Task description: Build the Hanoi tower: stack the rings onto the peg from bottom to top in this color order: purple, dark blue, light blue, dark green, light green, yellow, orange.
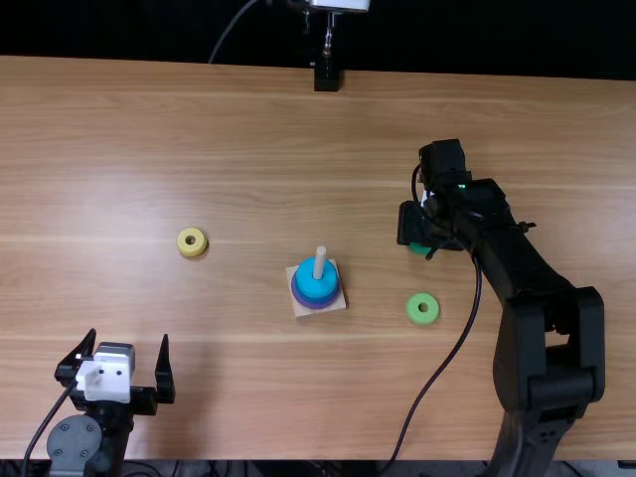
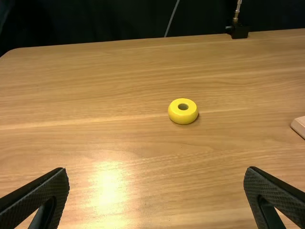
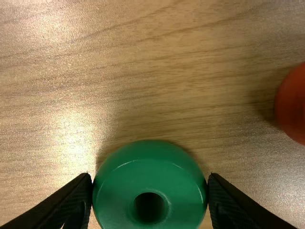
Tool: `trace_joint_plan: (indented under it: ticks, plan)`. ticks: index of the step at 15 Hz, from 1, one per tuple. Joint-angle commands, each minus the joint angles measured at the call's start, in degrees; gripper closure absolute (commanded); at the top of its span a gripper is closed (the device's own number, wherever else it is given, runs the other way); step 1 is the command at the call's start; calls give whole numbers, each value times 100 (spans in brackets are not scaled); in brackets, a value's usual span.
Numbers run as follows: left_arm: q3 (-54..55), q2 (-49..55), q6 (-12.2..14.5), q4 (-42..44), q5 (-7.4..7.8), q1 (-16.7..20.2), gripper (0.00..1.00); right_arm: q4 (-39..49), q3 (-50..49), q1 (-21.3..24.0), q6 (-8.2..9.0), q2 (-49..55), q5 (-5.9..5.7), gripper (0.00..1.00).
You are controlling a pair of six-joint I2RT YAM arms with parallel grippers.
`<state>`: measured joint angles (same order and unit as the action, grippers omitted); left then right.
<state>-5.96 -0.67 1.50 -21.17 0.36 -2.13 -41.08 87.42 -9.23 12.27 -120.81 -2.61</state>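
**Dark green ring pinched right of the peg, with light blue on top of the stack**

The table is light brown wood with fine grain running toward its left and right edges. The jointed black right arm reaches in from the near edge, its end effector pinching the dark green ring by opposite sides. That arm is the closer one to both ring and peg. The left end effector waits by the near edge with its fingers spread, their faces finely ribbed.

The pale square base sits around mid-table, its upright wooden peg rising through the light blue ring and a wider purple ring. I can't pick out a dark blue edge between them.

From the held ring, the peg lies toward the table's left edge and slightly nearer the near edge. The ring is glossy and round-shouldered, its hole's axis roughly upright, so the move calls mostly for carrying across, then lowering.

Nearer the near edge lies the light green ring; the smooth yellow ring lies toward the left edge. A red-orange ring rests beside the dark green one.
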Motion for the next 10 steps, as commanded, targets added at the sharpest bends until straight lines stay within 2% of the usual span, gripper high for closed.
trace_joint_plan:
  ticks: [1, 5, 7, 10]
  plan:
    - [596, 67, 72, -457, 6, 37, 0, 31, 100, -26, 17, -65, -34, 100]
    - [596, 67, 72, -457, 6, 37, 0, -117, 373, -210, -4, 207, -45, 100]
    - [596, 67, 72, -457, 6, 37, 0, -686, 575, -263, -25, 374, -55, 100]
    - [596, 67, 72, -457, 6, 37, 0, -1678, 1067, -518, -352, 603, -55, 100]
